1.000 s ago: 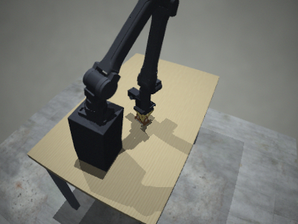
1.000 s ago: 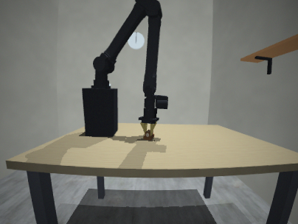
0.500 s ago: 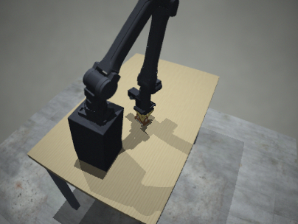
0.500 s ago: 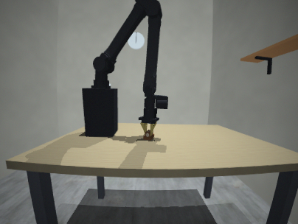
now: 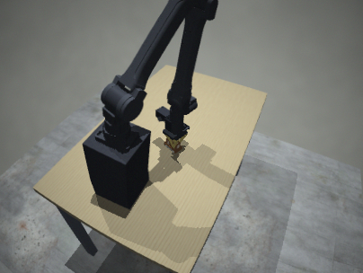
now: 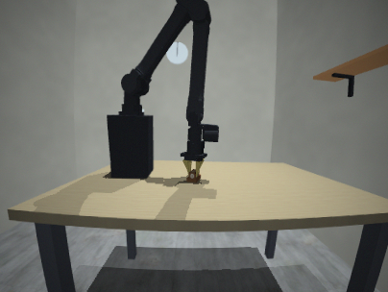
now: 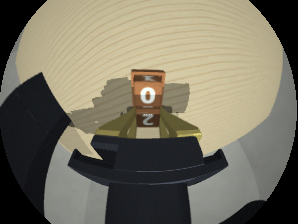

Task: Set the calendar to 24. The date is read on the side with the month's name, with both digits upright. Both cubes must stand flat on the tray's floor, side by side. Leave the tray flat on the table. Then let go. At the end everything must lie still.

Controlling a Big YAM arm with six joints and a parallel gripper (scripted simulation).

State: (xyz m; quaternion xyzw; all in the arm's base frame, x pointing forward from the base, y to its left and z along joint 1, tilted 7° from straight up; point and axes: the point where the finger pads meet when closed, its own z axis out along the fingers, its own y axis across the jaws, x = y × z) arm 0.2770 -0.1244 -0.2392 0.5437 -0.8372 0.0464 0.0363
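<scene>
Calendar (image 5: pixel 173 146) (image 6: pixel 193 178) (image 7: pixel 148 87): at table (image 5: pixel 225 112) (image 6: pixel 288 202) (image 7: pixel 215 55), between jaws (image 5: pixel 175 144) (image 6: pixel 193 173). Jaws clamped on calendar. Digits 0 and inverted 2 visible; no 4 seen. Month side unreadable; setting 24 unconfirmed. Remaining: verify date, seat cubes flat, release.

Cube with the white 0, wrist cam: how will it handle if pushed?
The cube looks rigid, so it probably won't deform. Its flat faces suggest sliding or tipping rather than rolling. The smooth-looking face may be somewhat slippery.
</scene>
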